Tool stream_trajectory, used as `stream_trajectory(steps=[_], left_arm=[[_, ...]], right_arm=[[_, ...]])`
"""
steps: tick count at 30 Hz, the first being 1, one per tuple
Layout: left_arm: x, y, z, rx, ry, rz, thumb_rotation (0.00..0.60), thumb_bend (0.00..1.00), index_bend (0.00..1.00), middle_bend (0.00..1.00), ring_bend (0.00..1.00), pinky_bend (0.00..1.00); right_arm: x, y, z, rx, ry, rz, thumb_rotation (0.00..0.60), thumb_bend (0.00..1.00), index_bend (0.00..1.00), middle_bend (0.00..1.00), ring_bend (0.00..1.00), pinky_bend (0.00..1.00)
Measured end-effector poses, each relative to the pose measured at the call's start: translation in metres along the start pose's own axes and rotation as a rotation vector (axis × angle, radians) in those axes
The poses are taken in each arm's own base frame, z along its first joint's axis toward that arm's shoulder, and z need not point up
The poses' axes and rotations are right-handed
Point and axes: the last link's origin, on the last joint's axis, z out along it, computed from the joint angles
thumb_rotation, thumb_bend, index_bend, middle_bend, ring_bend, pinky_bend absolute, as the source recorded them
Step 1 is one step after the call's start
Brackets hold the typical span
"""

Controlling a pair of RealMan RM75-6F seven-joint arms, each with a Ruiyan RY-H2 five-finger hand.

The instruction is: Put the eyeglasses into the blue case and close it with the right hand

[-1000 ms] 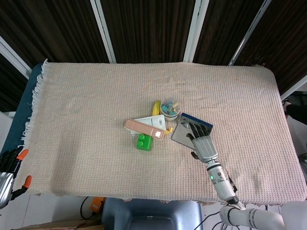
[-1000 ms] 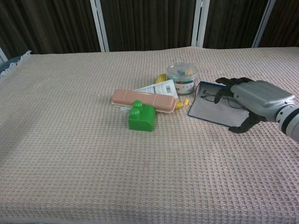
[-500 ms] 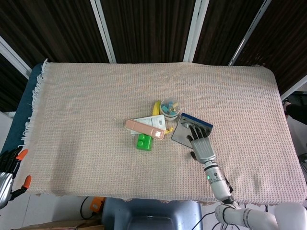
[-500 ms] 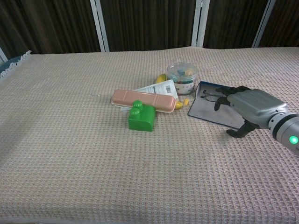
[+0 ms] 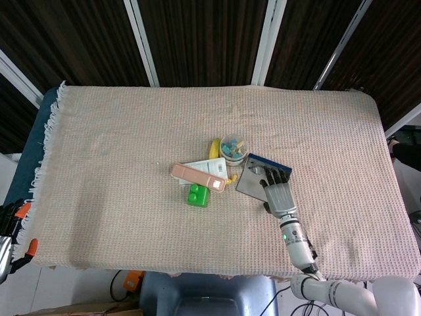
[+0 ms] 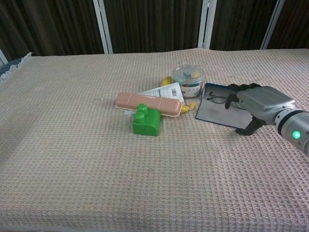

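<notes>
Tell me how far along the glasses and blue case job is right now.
Done, it seems: the eyeglasses already lie inside the open blue case. In hand: the right hand reaches over the case's right side, fingers curled near the glasses; whether it grips anything is unclear. Left: the case lies flat open, so it has yet to be closed. The left hand sits at the table's edge.
</notes>
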Motion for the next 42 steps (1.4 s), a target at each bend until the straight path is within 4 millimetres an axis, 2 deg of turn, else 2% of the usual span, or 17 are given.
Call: stream_trajectory(steps=[4,10,17,29,35,42], left_arm=[[-0.001,0.001,0.000,-0.007,-0.005,0.003,0.600,0.41,0.00,0.00,0.00,0.02],[-0.001,0.001,0.000,-0.003,-0.004,0.006,0.600,0.41,0.00,0.00,0.00,0.02],[-0.002,0.002,0.000,-0.006,-0.007,0.007,0.600,0.41,0.00,0.00,0.00,0.02],[-0.002,0.002,0.000,-0.008,-0.011,0.004,0.600,0.41,0.00,0.00,0.00,0.02],[-0.002,0.002,0.000,-0.015,-0.015,-0.001,0.600,0.41,0.00,0.00,0.00,0.02],[-0.002,0.003,-0.001,-0.023,-0.020,-0.005,0.600,0.41,0.00,0.00,0.00,0.02]], right_arm=[[0.005,0.003,0.005,-0.022,0.009,0.006,0.600,0.35,0.46,0.10,0.00,0.00],[0.012,0.009,0.012,-0.054,0.024,0.008,0.600,0.47,0.49,0.10,0.00,0.00],[0.017,0.015,0.019,-0.086,0.027,0.018,0.600,0.50,0.52,0.10,0.00,0.00],[0.016,0.017,0.034,-0.130,0.011,0.028,0.600,0.51,0.59,0.10,0.00,0.00],[0.015,0.018,0.036,-0.133,0.017,0.042,0.600,0.59,0.67,0.12,0.00,0.00],[0.014,0.021,0.035,-0.129,0.036,0.063,0.600,0.66,0.69,0.12,0.00,0.00]])
